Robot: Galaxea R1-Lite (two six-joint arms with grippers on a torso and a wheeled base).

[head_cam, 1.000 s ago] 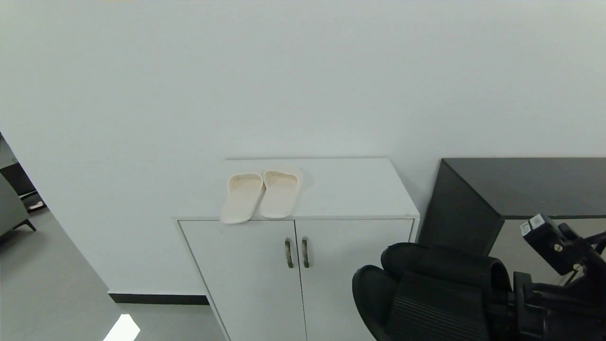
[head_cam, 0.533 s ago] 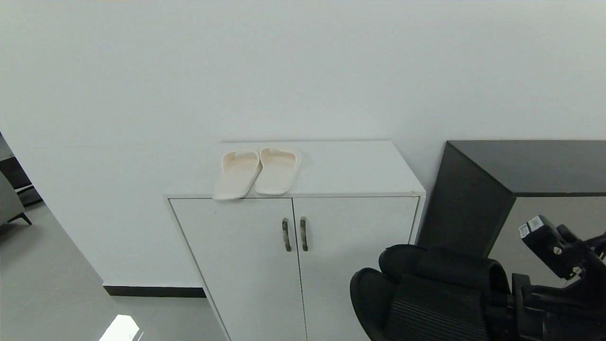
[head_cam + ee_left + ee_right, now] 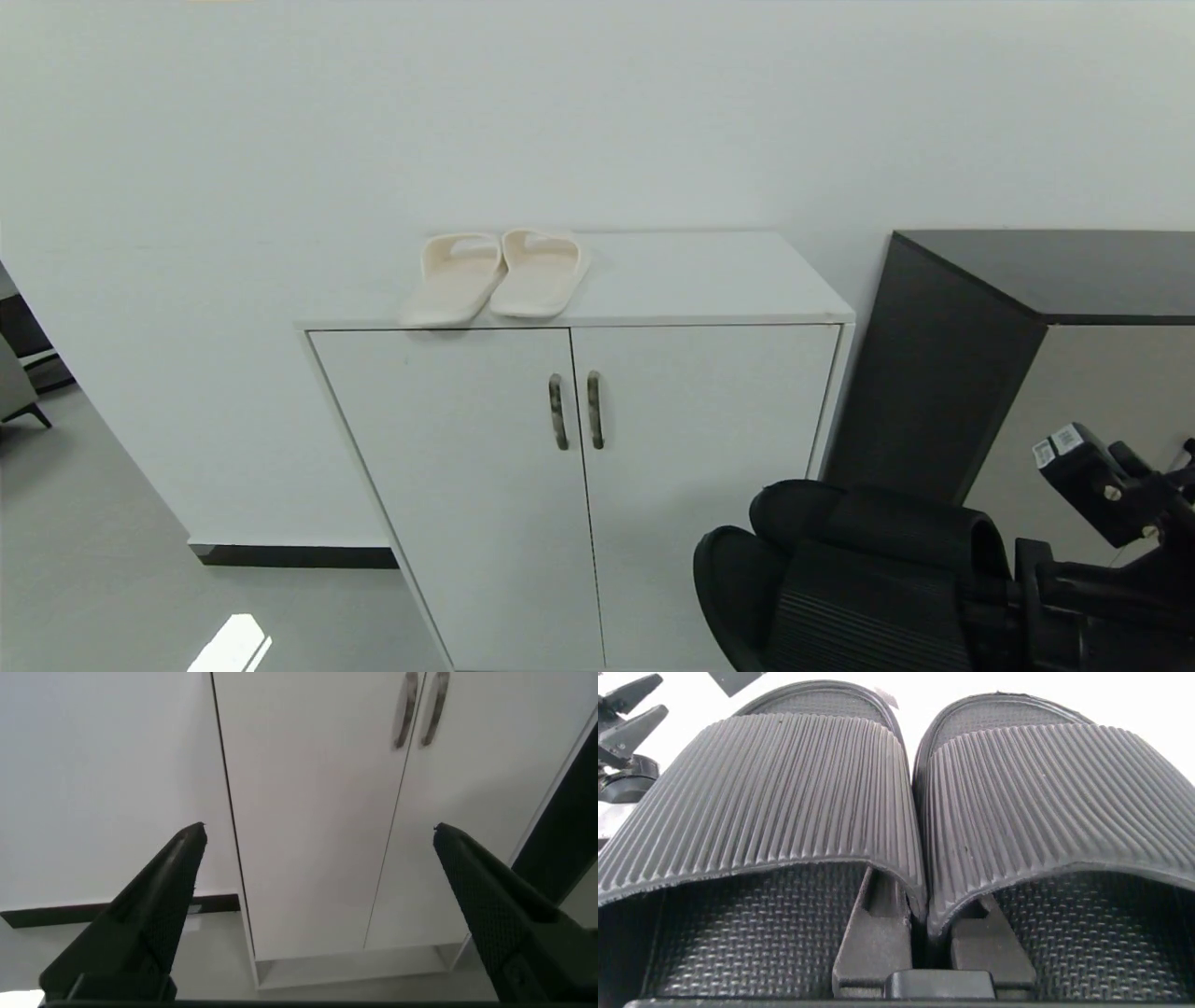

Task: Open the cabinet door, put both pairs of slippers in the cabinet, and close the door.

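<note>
A white cabinet (image 3: 467,485) stands against the wall with both doors shut, its two dark handles (image 3: 575,411) side by side at the centre seam. A cream pair of slippers (image 3: 495,275) lies on its top near the front left edge. A black ribbed pair of slippers (image 3: 840,569) hangs at the lower right, in front of the cabinet's right door. My right gripper (image 3: 924,929) is shut on the touching inner edges of the black pair (image 3: 794,793). My left gripper (image 3: 318,833) is open and holds nothing, low in front of the left door (image 3: 308,812).
A dark cabinet (image 3: 980,355) stands directly right of the white one, close to my right arm (image 3: 1102,560). Grey floor (image 3: 84,579) lies open to the left, with a black baseboard (image 3: 289,556) along the wall.
The head camera has moved, so the cabinet and cream slippers sit higher in the picture and more of the doors shows. The black slippers stay held at the lower right.
</note>
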